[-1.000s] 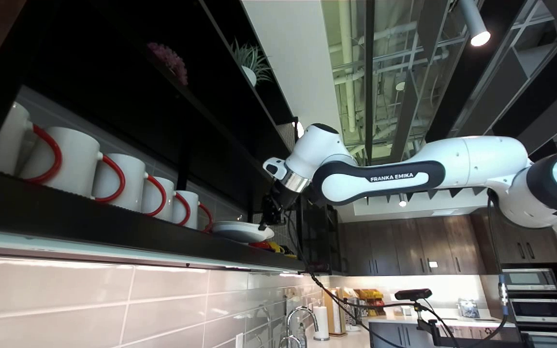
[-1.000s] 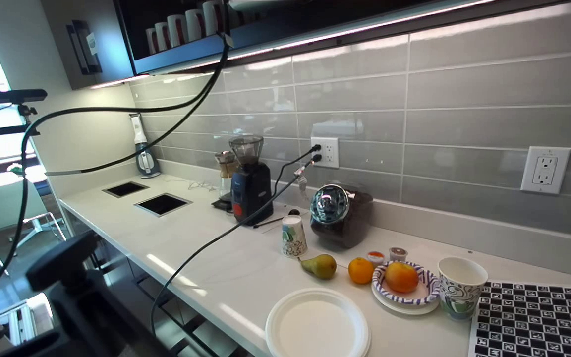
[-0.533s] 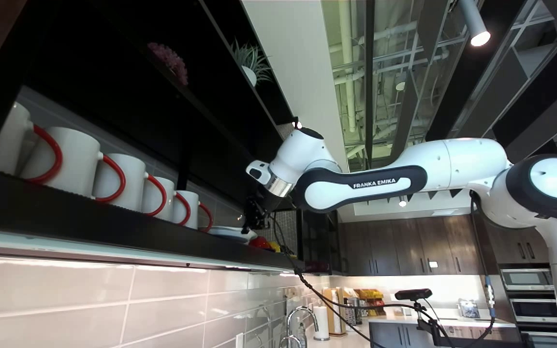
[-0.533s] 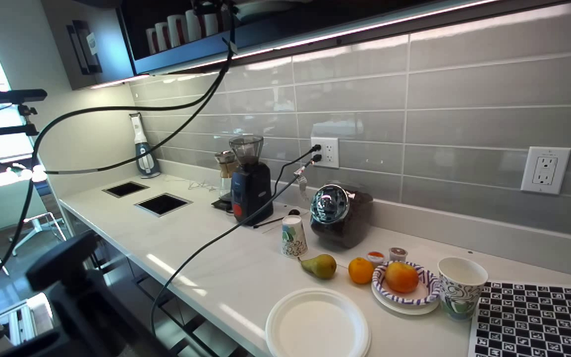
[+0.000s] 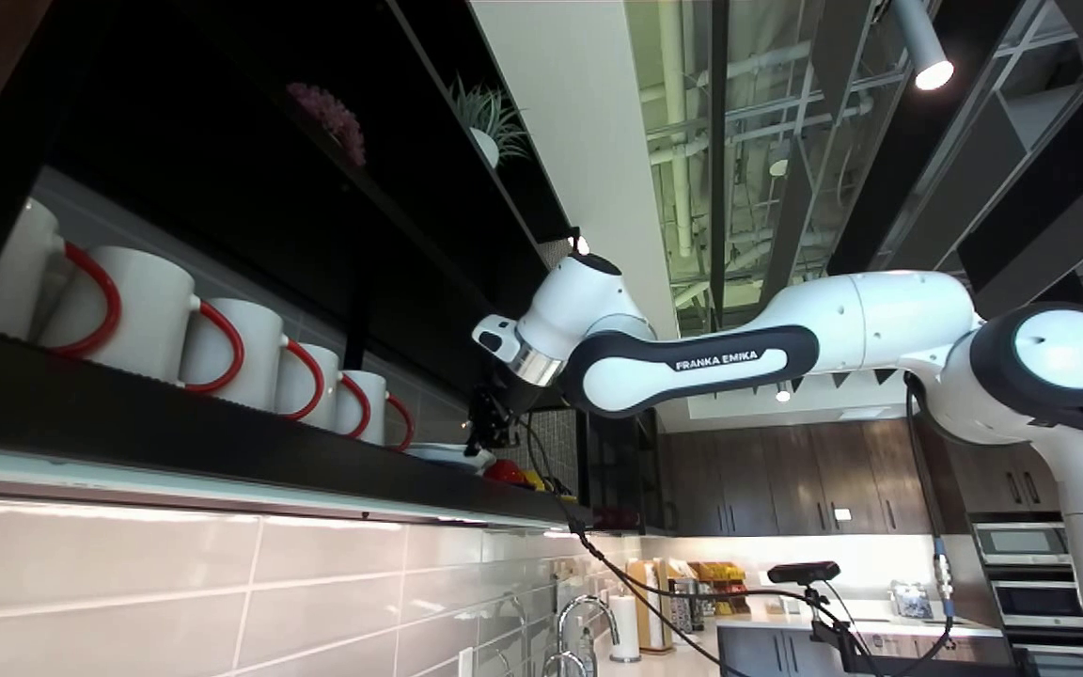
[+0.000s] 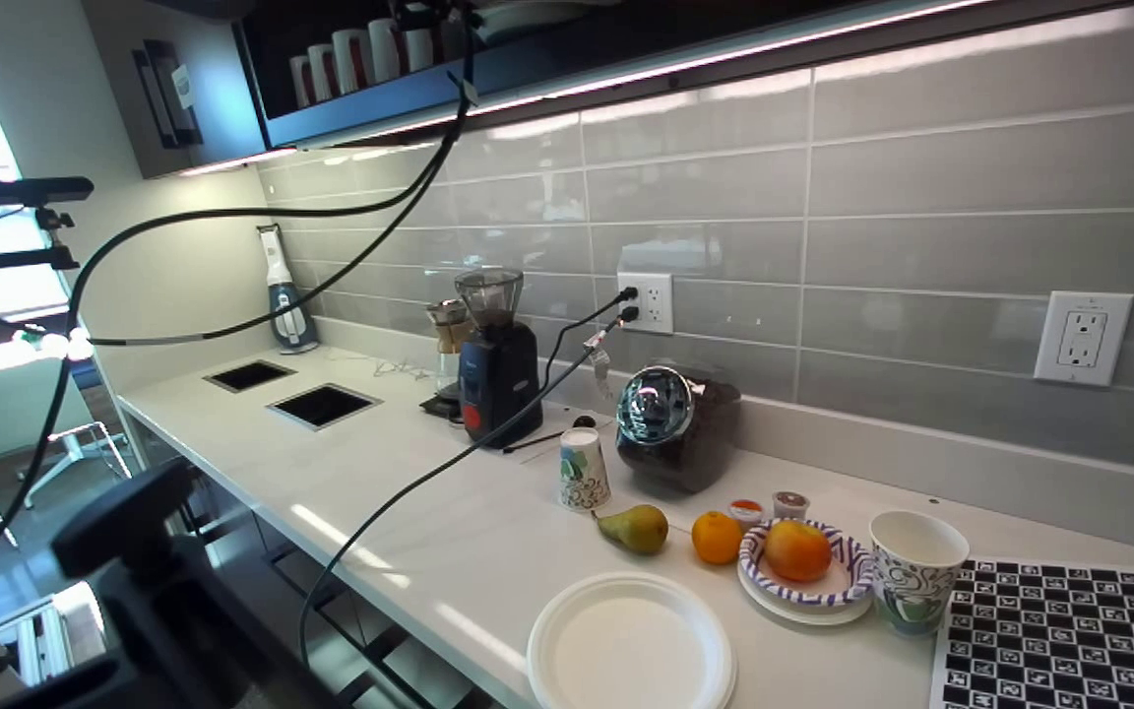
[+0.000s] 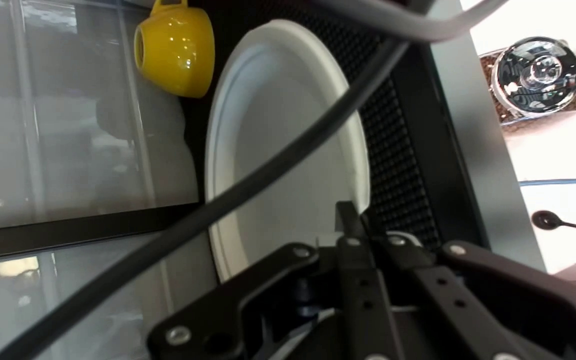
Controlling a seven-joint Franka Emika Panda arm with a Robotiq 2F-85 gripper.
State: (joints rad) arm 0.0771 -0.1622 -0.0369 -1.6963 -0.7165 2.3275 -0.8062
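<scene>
Gripper (image 7: pixel 360 217) is pinched down to a sliver, with the thin rim of the white plate (image 7: pixel 293 190) caught between the tips. Plate is up at the black shelf (image 5: pixel 222 423), just past the white mugs (image 5: pixel 151 315) with red handles. Can't tell from here if its underside touches the shelf or floats just over it. Yellow cup (image 7: pixel 178 55) near the plate's far end. Black cable (image 7: pixel 133 255) cuts across the plate in the wrist view. Red item (image 5: pixel 504 472) just beyond the plate in an exterior view, too small to identify.

Down on the counter (image 6: pixel 488 542): second plate (image 6: pixel 631 645), flat; pear (image 6: pixel 641 530) with orange (image 6: pixel 716 538) just beside it; patterned bowl (image 6: pixel 852 571) with one fruit (image 6: pixel 798 551) in it; large paper cup (image 6: pixel 919 566) beside the bowl; small paper cup (image 6: pixel 584 471) near the chrome-fronted appliance (image 6: pixel 661 409); black grinder (image 6: pixel 498 374) farther along, near the wall.
</scene>
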